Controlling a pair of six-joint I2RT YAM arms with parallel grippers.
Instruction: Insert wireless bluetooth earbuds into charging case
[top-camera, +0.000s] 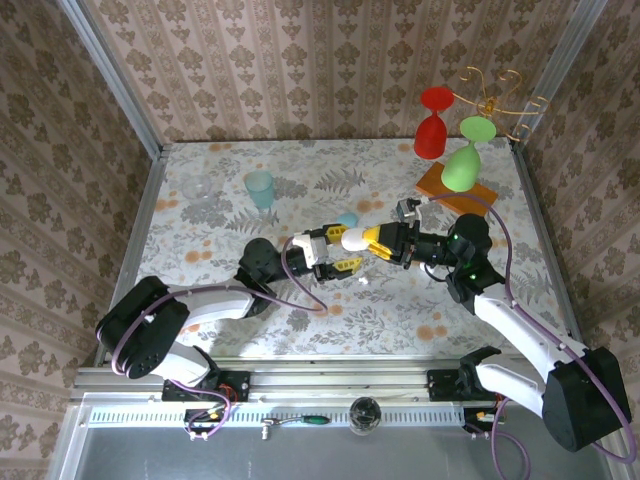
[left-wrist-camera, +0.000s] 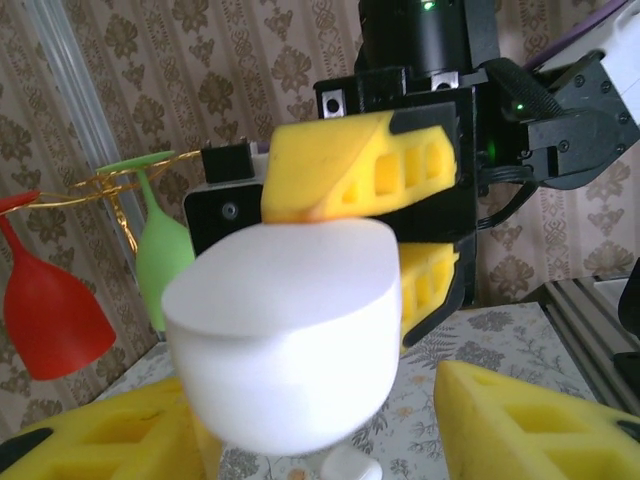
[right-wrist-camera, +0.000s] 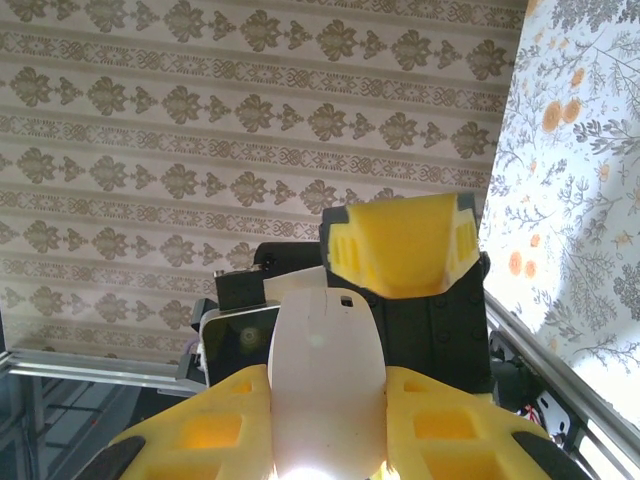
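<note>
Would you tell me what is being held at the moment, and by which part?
The right gripper holds the white case by one end, jaws shut on its opposite faces. The left gripper has its jaws open at the other end.

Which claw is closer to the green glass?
Right. The right claw, gripping the white case, is down-left of the green glass in the top view. The left claw is further left, beyond the case.

Your left arm (top-camera: 215, 302) and right arm (top-camera: 522, 338) wear white shells over black joints, a purple cable (top-camera: 286, 265) trailing along each. Left gripper (top-camera: 346, 252) and right gripper (top-camera: 374, 241) carry yellow fingers (left-wrist-camera: 370, 165) with rectangular cut-outs on black mounts; green lights (left-wrist-camera: 519, 106) glow and silver screws (left-wrist-camera: 332, 101) stud the right gripper's black housing.
</note>
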